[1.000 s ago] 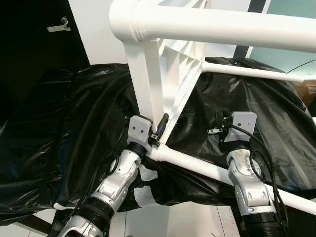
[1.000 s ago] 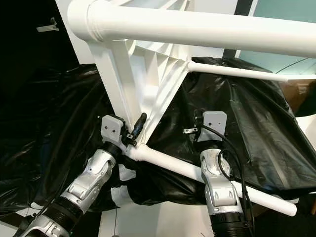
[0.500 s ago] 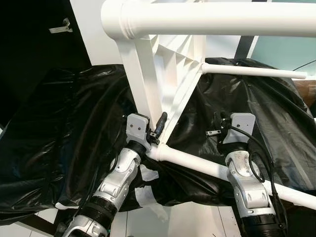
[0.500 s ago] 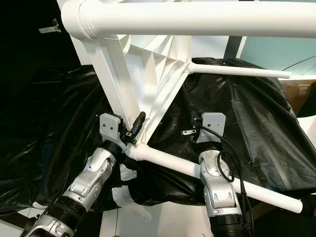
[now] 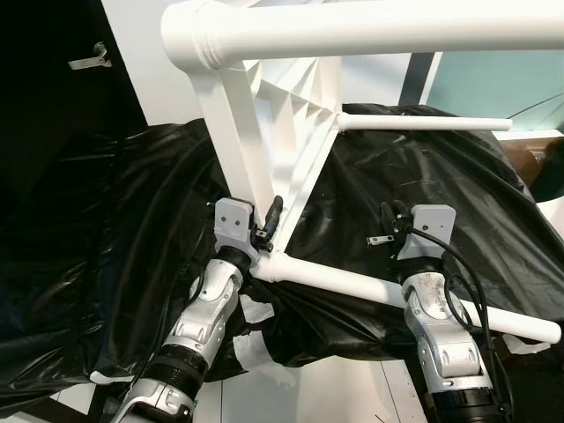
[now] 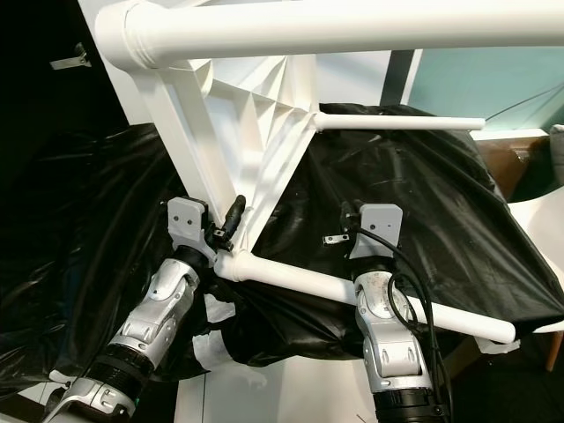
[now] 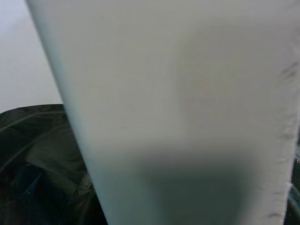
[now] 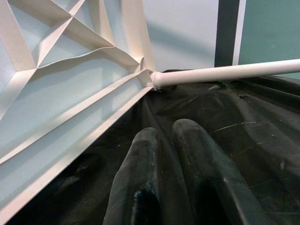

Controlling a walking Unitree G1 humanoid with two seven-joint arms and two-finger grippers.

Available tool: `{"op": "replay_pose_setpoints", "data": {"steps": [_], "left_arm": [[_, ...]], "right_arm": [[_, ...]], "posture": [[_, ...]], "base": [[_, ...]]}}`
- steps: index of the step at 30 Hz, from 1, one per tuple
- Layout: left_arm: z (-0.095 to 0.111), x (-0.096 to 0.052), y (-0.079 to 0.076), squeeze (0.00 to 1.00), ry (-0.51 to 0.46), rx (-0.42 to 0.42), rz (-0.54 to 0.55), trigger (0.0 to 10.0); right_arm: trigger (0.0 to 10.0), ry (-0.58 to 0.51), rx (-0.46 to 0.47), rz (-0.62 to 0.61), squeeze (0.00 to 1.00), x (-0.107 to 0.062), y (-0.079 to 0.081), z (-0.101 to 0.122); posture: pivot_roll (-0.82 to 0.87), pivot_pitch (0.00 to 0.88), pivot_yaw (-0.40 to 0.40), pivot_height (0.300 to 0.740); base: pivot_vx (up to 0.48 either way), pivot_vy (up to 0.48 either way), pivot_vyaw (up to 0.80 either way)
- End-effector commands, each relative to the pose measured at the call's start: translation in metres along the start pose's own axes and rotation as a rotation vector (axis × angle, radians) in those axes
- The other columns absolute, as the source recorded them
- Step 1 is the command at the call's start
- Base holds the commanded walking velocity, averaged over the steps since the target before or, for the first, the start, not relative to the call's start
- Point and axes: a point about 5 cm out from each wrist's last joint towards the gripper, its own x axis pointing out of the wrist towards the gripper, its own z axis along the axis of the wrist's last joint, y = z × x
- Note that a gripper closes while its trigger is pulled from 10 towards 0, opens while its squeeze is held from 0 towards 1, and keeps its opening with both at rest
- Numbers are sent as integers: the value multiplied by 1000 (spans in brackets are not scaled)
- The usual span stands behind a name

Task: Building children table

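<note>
The white plastic children's table (image 5: 295,119) stands tilted on its side, ribbed underside toward me. One thick leg (image 5: 370,31) crosses the top of the view. A thin far leg (image 5: 423,124) and a near leg (image 5: 397,294) run off to the right. My left gripper (image 5: 267,225) is shut on the table's rim at the corner where the near leg joins; the left wrist view has that white rim (image 7: 178,117) close up. My right gripper (image 8: 174,136) hovers over the black sheet beside the underside, fingers (image 5: 389,217) slightly apart, holding nothing.
A crumpled black plastic sheet (image 5: 132,220) covers the surface under and behind the table. A dark door with a metal handle (image 5: 88,62) is at the far left. White floor with torn white scraps (image 5: 256,352) lies between my arms.
The view has shifted and the table, still in my left gripper, has swung slightly left; the near leg's free end now shows at the right. My right gripper stays slightly open and apart.
</note>
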Motion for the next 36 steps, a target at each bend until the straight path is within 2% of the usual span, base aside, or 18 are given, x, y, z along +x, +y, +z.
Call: {"op": "replay_pose_setpoints", "data": {"steps": [1, 6, 8, 9, 10, 11, 14, 21, 22, 23, 26, 29, 33, 36], "left_arm": [[-35, -23, 33, 0, 184, 54, 271, 0], [-40, -30, 41, 0, 204, 67, 341, 0], [-43, -31, 41, 0, 218, 66, 337, 0], [-44, -30, 37, 0, 220, 55, 300, 0], [-44, -29, 31, 0, 217, 43, 260, 4353], [-44, -27, 26, 0, 211, 25, 225, 9608], [-42, -24, 17, 0, 192, 4, 178, 10000], [-44, -23, 17, 0, 206, -3, 202, 10000], [-52, -29, 33, 0, 268, -3, 319, 10000], [-56, -33, 40, 0, 294, -3, 363, 10000], [-59, -37, 47, 0, 310, -1, 400, 10000], [-61, -48, 58, 0, 309, -5, 458, 10000], [-61, -53, 58, 0, 280, -48, 449, 10000], [-60, -57, 50, 0, 230, -121, 382, 10000]], "right_arm": [[10000, 2, 11, 6, 0, 0, 1, 1], [10000, 1, 15, 8, 0, 0, 2, 2], [10000, 2, 16, 9, 0, 0, 3, 2], [10000, 2, 17, 11, 0, 0, 3, 2], [10000, 3, 17, 12, 0, 0, 3, 2], [10000, 4, 17, 13, 0, 0, 3, 2], [10000, 4, 18, 14, 0, 0, 3, 2], [10000, 4, 18, 13, 0, 0, 3, 1], [10000, 4, 19, 11, 0, -1, 3, 1], [10000, 4, 19, 10, 0, -1, 2, 1], [10000, 4, 19, 9, 0, -1, 2, 1], [10000, 3, 18, 12, 0, -1, 2, 1], [10000, 4, 17, 14, 0, -1, 2, 2], [10000, 4, 16, 17, 0, -1, 2, 2]], "posture": [[26, 0, 24, 740], [29, 0, 24, 740], [30, 0, 24, 740], [29, 0, 25, 740], [29, 0, 25, 740], [29, 0, 25, 740], [26, 0, 28, 740], [23, 0, 30, 740], [20, 0, 32, 740], [20, 0, 32, 740], [20, 0, 32, 740], [24, 0, 31, 740], [28, 0, 27, 740], [29, 0, 25, 740]], "base": [[0, 0, 0], [0, 0, 0], [0, 0, 0], [0, 0, 0], [0, 0, 0], [0, 0, 0], [0, 0, 0], [0, 0, 0], [0, 0, 0], [0, 0, 0], [0, 0, 0], [0, 0, 0], [0, 0, 0], [0, 0, 0]]}}
